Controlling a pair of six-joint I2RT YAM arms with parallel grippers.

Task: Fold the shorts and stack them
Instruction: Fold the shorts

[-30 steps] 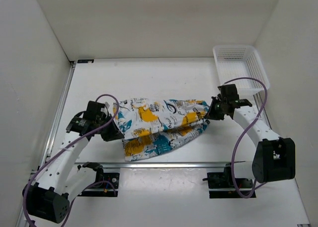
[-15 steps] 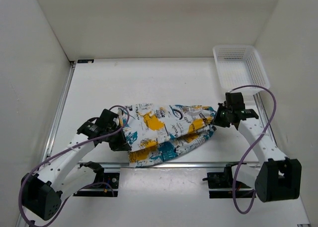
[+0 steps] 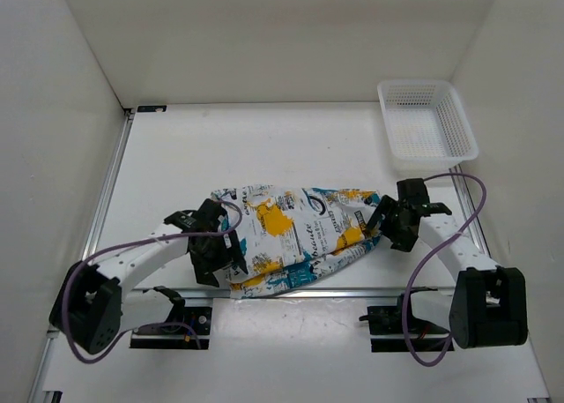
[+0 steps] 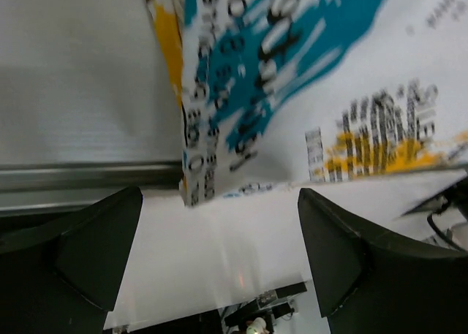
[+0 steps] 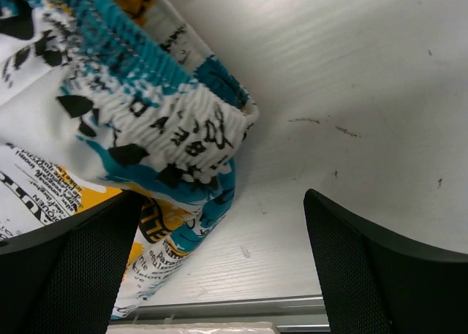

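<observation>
Shorts (image 3: 300, 231) lie on the table (image 3: 264, 147) close to its near edge, doubled lengthwise into a long, slanted band. Leg end is to the left, waistband (image 5: 183, 129) to the right. The near left corner overlaps the rail (image 3: 397, 290) at the table front.

Left gripper (image 3: 227, 255) sits at the leg end. The left wrist view shows its fingers (image 4: 95, 246) spread wide with no cloth between them: released. Right gripper (image 3: 381, 218) sits at the waistband end. Its fingers (image 5: 73, 261) are likewise spread, with the waistband lying just ahead of them and not pinched: released.

Basket (image 3: 426, 121) stands at the far right, well apart from the shorts.

Assessment: the first fold appears laid, with a crosswise fold outstanding; stacking is not yet done. The upper layer sits skewed over the lower one, so the edges do not match.

Next move, as judged: one gripper needs to close on both layers at one end and carry that end over to the other. The overhanging corner should first be drawn back onto the table. A one-layer grasp risks opening the fold.
</observation>
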